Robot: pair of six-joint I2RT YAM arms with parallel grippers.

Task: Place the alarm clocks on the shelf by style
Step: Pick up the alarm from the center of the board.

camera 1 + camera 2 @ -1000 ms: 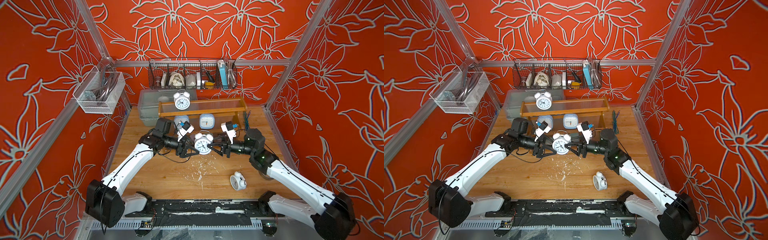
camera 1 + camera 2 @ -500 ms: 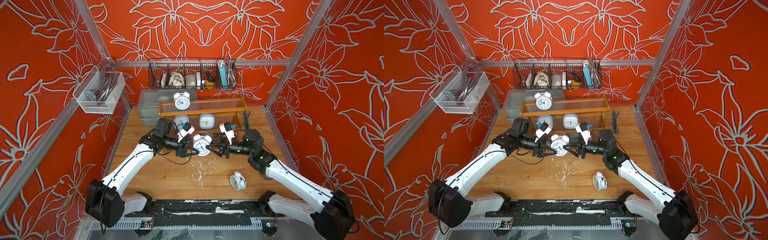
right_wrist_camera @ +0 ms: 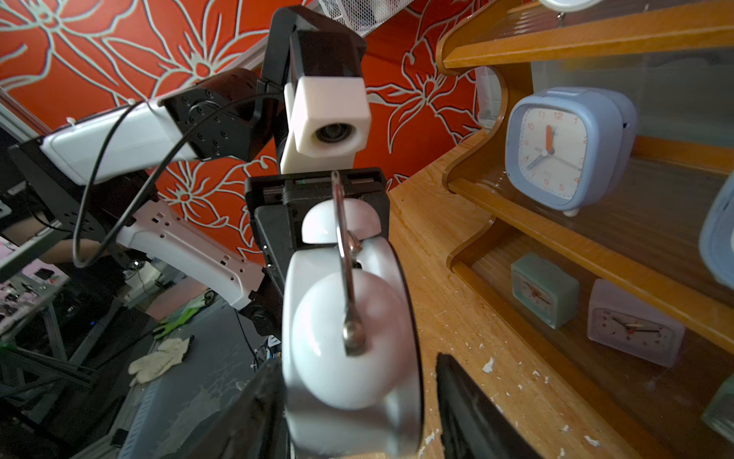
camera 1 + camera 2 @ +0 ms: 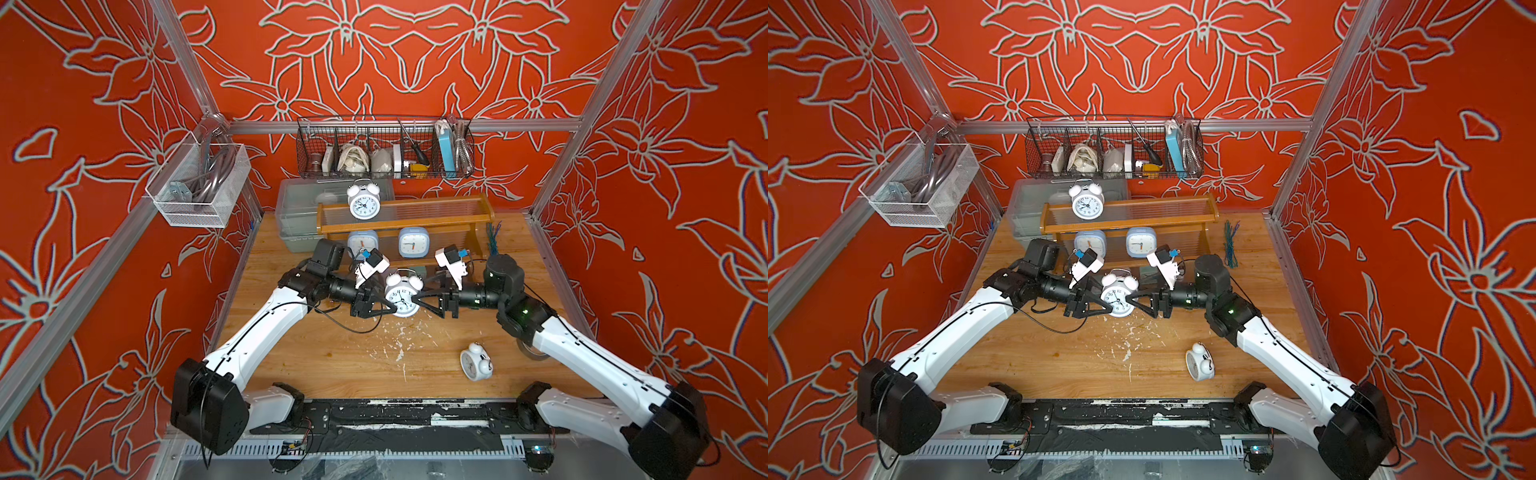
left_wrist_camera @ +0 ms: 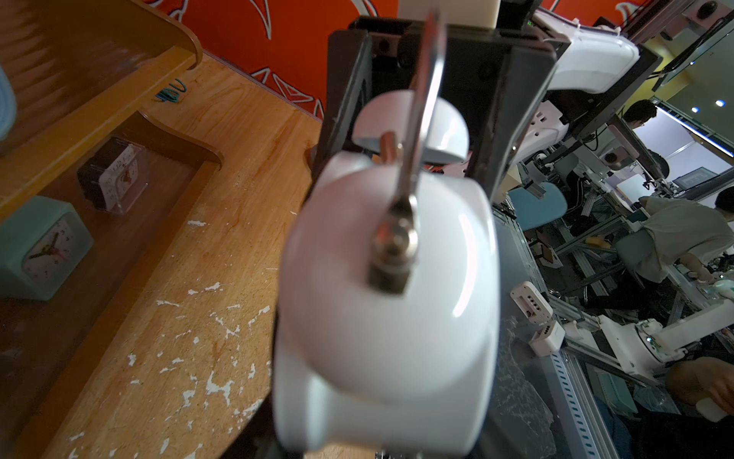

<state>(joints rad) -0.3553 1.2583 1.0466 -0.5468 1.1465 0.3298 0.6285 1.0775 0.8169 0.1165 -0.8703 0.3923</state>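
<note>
A white twin-bell alarm clock point(image 4: 401, 297) hangs upright above the table between both arms, face to the front. My left gripper point(image 4: 388, 302) is shut on its left side. My right gripper point(image 4: 419, 294) straddles its other side with jaws open, and the right wrist view shows a gap beside the clock point(image 3: 349, 349). On the shelf point(image 4: 436, 226), another twin-bell clock point(image 4: 364, 203) stands on the top tier and two light-blue square clocks point(image 4: 363, 242) point(image 4: 411, 243) on the middle. Teal point(image 3: 544, 296), whitish-lilac point(image 3: 631, 332) and dark point(image 5: 113, 175) cubes sit on the lowest. A third twin-bell clock point(image 4: 476, 362) lies on the table, front right.
A grey translucent bin point(image 4: 299, 208) stands behind the shelf's left end. A black wire basket point(image 4: 384, 149) hangs on the back wall and a mesh basket point(image 4: 199, 187) on the left wall. Blue-green ties point(image 4: 494, 241) lie right of the shelf. White flecks mark the wood.
My left gripper has closed on the clock's left side. My right gripper's jaws have opened off it. The clock has shifted slightly left and away from the shelf.
</note>
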